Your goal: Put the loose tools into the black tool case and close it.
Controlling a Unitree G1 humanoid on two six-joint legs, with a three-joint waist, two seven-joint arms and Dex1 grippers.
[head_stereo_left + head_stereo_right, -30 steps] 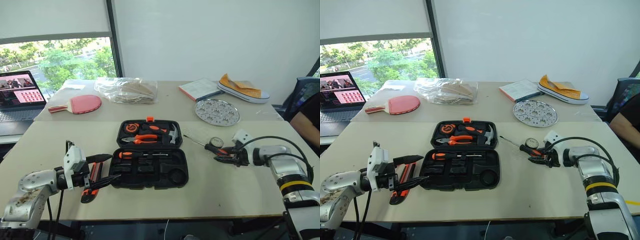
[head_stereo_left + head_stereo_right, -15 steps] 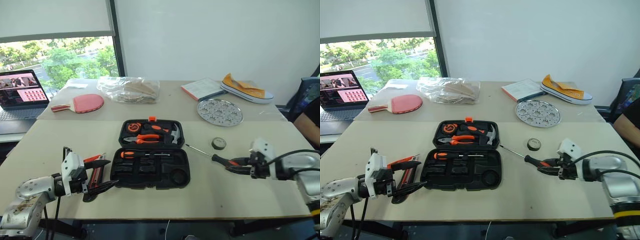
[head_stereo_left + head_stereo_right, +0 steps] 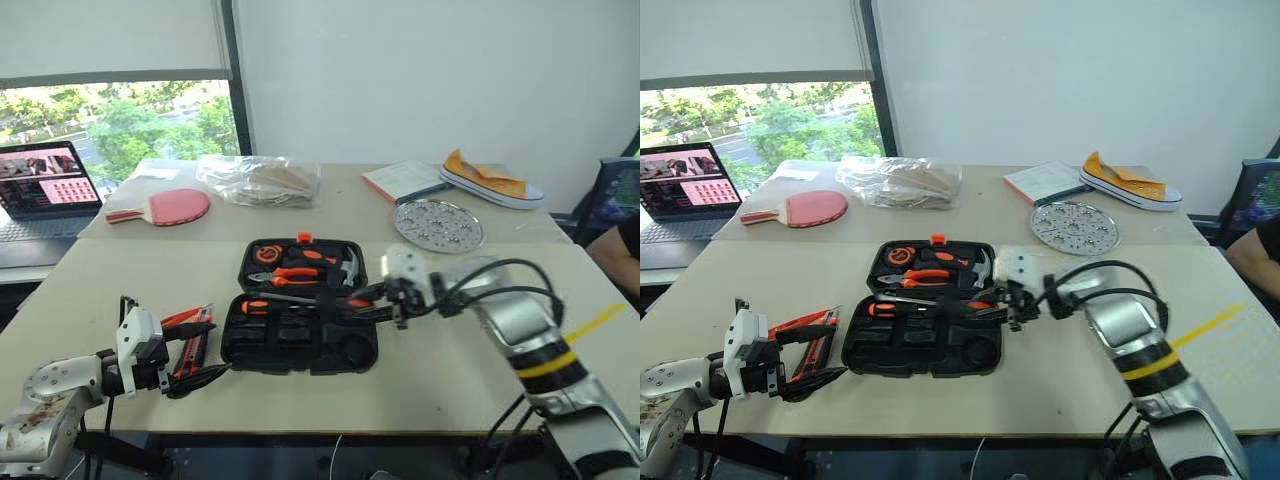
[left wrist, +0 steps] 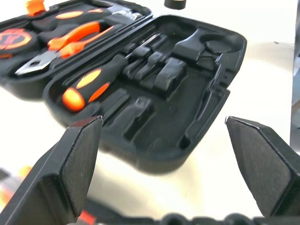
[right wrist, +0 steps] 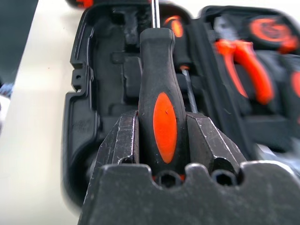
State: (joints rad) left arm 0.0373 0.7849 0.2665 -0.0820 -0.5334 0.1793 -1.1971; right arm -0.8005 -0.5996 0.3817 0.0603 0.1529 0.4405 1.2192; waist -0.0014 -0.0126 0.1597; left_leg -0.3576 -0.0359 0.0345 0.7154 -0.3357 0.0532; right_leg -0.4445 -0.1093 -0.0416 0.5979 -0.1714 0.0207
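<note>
The black tool case lies open at the table's centre, with pliers and a hammer in its far half. One screwdriver is seated in the near half. My right gripper is shut on the handle of a second screwdriver. It holds that one just above the case's near half, shaft pointing left. My left gripper stands open at the case's left edge, around the orange-black utility knife lying on the table. A small round black roll of tape sits on the table to the right of the case.
A laptop stands at far left. Along the back are a red paddle, a plastic bag, a booklet, a round metal tray and a shoe. A person's arm shows at the right edge.
My right gripper has swung left with the screwdriver, from the table's right side to above the case. The left gripper has stayed beside the knife.
</note>
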